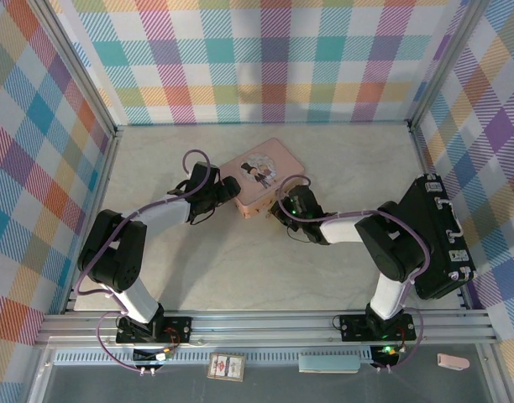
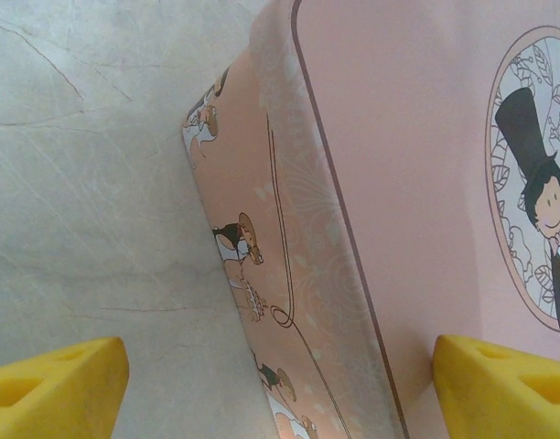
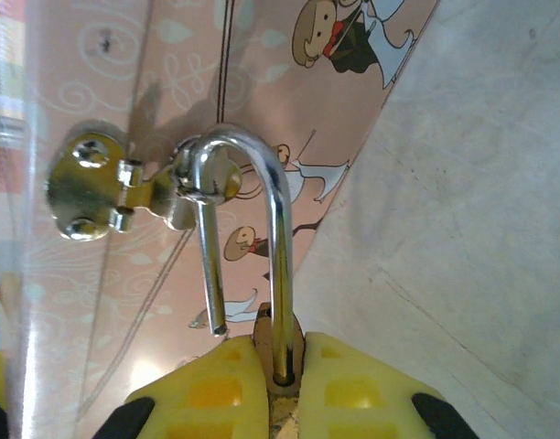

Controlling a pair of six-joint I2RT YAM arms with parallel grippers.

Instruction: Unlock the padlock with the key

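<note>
Padlock (shackle open) at tin edge

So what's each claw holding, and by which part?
The right claw pinches the padlock by its body; the left claw stands open, holding nothing.

You have no readable lettering here: the pink tin just ahead of your left jaws bears only cartoon figures, and the card far behind them is too small.
</note>
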